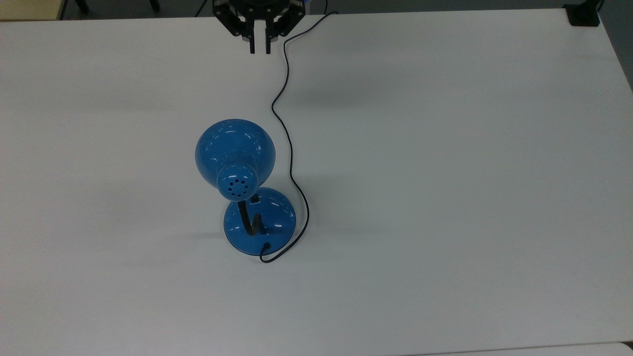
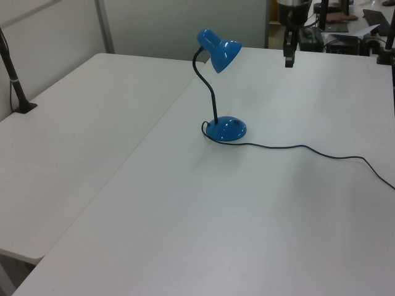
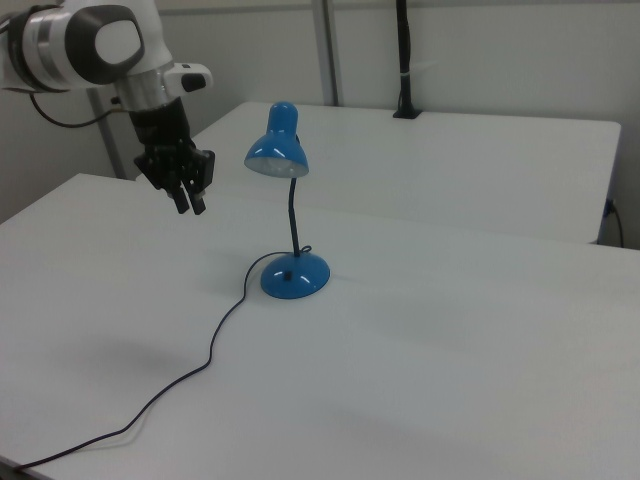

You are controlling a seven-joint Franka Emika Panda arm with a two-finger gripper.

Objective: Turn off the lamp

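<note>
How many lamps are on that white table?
1. The blue lamp stands near the middle of the table, its cord trailing toward the gripper held above the top view's upper edge.

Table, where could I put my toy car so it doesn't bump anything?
The table is bare across the top view's whole right side, past the cord, and along its bottom edge below the lamp. The top view's left side is bare too. It is busiest in the middle, where lamp and cord sit, and near the gripper at the top.
</note>
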